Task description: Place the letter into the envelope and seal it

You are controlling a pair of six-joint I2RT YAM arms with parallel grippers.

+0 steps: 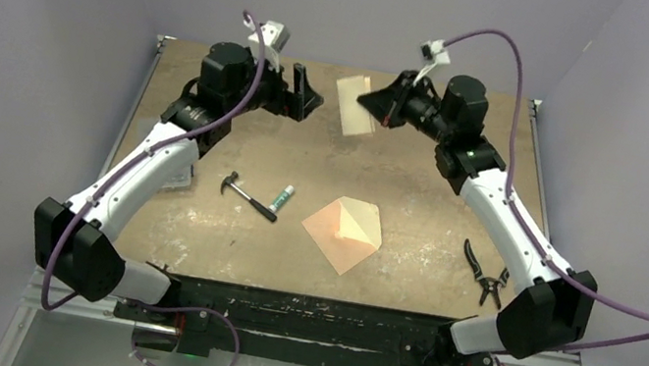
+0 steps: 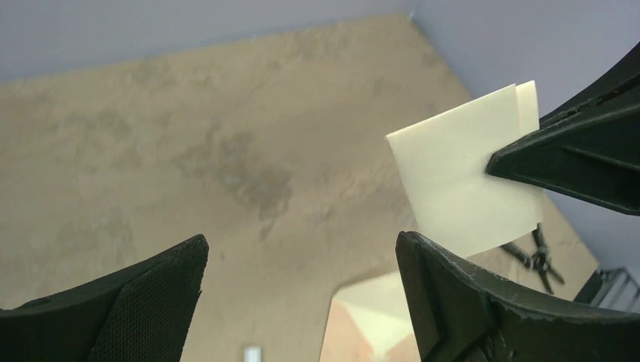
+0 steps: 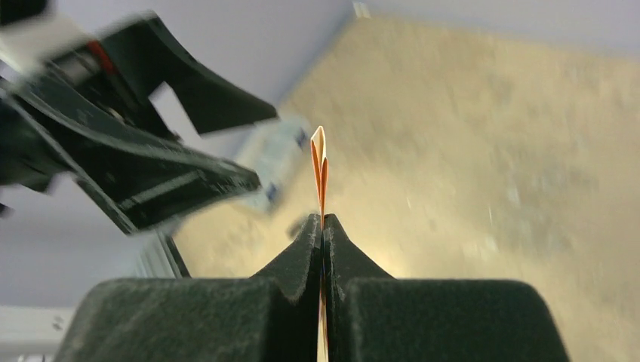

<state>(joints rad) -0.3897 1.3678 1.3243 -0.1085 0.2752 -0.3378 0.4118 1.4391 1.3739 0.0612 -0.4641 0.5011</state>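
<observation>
- At the near table edge: both arm bases, bolted far apart.
- Just beyond, near the middle of the table (image 1: pixel 421 174): envelope (image 1: pixel 344 233), lying flat, pointed flap open, pale cream inner face up. Touched by neither hand.
- Left of the envelope: small white-and-green tube (image 1: pixel 281 199), then hammer (image 1: pixel 248 197) with a dark handle. Close together; contact between them cannot be told.
- Right of the envelope, well apart from it: dark pliers (image 1: pixel 485 273), flat on the table.
- Farther back, left of centre: left hand (image 1: pixel 306 93), raised above the table, fingers spread wide, nothing between them. In the left wrist view, only the table, part of the envelope and the tip of the tube between the two pads (image 2: pixel 162 294).
- Farther back, right of centre: right hand (image 1: pixel 379 108), facing the left hand, fingers pressed together and pinching the letter.
- Between the two hands: letter (image 1: pixel 357 104), gripped at one edge by the right hand, lifted off the table, well apart from the envelope.
- In the left wrist view: letter (image 2: pixel 464 177) as a pale sheet, with a second layer showing at its top corner and the right hand (image 2: pixel 494 162) clamped on its right edge.
- In the right wrist view: letter (image 3: pixel 320 162) edge-on, orange, rising straight from the closed right hand (image 3: pixel 322 226), two layers parting slightly at the tip.
- At the far edge: table meeting a plain lilac wall.
</observation>
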